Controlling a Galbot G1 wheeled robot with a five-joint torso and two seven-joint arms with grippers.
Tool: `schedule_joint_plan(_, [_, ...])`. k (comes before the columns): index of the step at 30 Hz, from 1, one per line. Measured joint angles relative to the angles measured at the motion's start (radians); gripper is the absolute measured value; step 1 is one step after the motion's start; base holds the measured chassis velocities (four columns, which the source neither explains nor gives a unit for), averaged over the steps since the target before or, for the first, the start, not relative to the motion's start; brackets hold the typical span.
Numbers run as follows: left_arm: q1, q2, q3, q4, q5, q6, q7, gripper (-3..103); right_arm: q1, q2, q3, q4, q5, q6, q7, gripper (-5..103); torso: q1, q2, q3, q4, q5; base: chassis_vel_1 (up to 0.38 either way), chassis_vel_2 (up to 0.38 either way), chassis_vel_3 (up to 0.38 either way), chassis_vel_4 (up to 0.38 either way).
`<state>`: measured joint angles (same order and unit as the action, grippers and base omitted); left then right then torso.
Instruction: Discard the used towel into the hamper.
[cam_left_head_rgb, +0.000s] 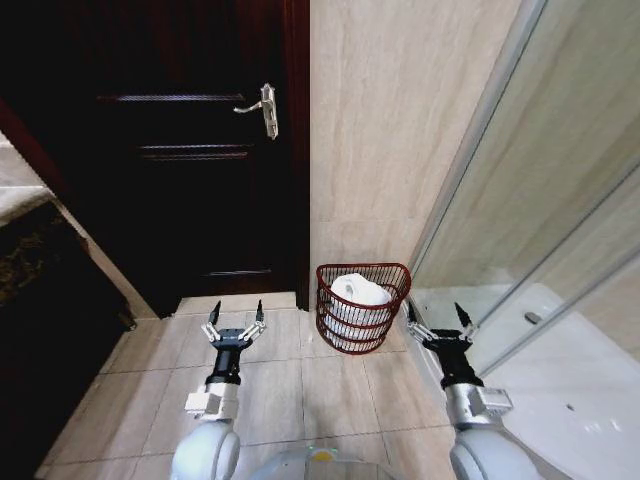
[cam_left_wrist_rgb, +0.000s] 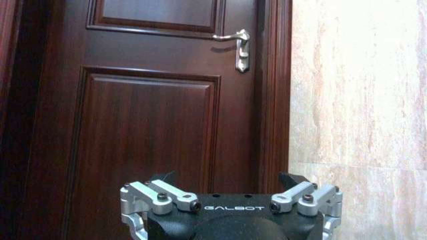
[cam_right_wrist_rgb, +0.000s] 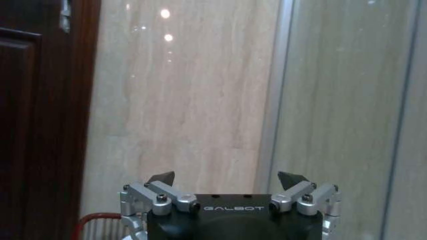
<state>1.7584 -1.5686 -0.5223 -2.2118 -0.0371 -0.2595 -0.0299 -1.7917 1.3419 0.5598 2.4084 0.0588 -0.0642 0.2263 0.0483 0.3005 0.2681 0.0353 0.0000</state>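
Observation:
The hamper (cam_left_head_rgb: 350, 335), a dark red wire basket, stands on the tiled floor against the beige wall, and a white towel (cam_left_head_rgb: 358, 294) lies bunched inside it. My left gripper (cam_left_head_rgb: 234, 317) hovers open and empty over the floor to the hamper's left. My right gripper (cam_left_head_rgb: 438, 315) is open and empty just right of the hamper's rim. In the left wrist view the left gripper (cam_left_wrist_rgb: 229, 179) faces the door. In the right wrist view the right gripper (cam_right_wrist_rgb: 227, 177) faces the wall, with the hamper's rim (cam_right_wrist_rgb: 100, 217) at the picture's edge.
A dark wooden door (cam_left_head_rgb: 190, 150) with a silver handle (cam_left_head_rgb: 265, 108) is shut, left of the beige tiled wall (cam_left_head_rgb: 390, 130). A glass shower partition (cam_left_head_rgb: 540, 200) rises on the right above a white tub edge (cam_left_head_rgb: 560, 370). A dark counter (cam_left_head_rgb: 40, 300) stands at the left.

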Motion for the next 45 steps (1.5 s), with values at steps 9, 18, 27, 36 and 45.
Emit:
schedule_joint_plan(9, [-0.061, 0.021, 0.012, 0.03, -0.017, 0.037, 0.009, 100, 0.035, 0.026, -0.008, -0.019, -0.007, -0.036, 0.024, 100, 0.0, 0.0, 0.0, -0.0001, -0.0001, 0.0, 0.0, 0.0, 0.0])
schedule_joint_plan(18, [-0.059, 0.055, -0.006, 0.049, -0.064, 0.011, 0.022, 100, 0.051, 0.081, -0.031, -0.045, -0.065, -0.026, 0.008, 100, 0.0, 0.0, 0.0, 0.0, -0.0001, 0.082, -0.073, -0.072, 0.069])
schedule_joint_plan(27, [-0.069, 0.089, -0.008, 0.069, -0.08, 0.02, 0.036, 100, 0.047, 0.106, -0.03, -0.052, -0.082, -0.018, 0.007, 100, 0.0, 0.0, 0.0, -0.0004, -0.0002, 0.184, -0.192, -0.178, 0.162])
schedule_joint_plan(36, [-0.08, 0.102, 0.004, 0.089, -0.072, 0.037, 0.07, 100, 0.051, 0.135, -0.03, -0.082, -0.105, 0.0, 0.003, 100, 0.0, 0.0, 0.0, -0.0002, -0.0001, 0.08, -0.095, -0.086, 0.077])
schedule_joint_plan(45, [-0.08, 0.123, -0.009, 0.101, -0.077, 0.028, 0.083, 100, 0.05, 0.148, -0.033, -0.086, -0.118, 0.006, -0.005, 100, 0.0, 0.0, 0.0, 0.0, -0.0001, -0.065, -0.026, -0.024, -0.067])
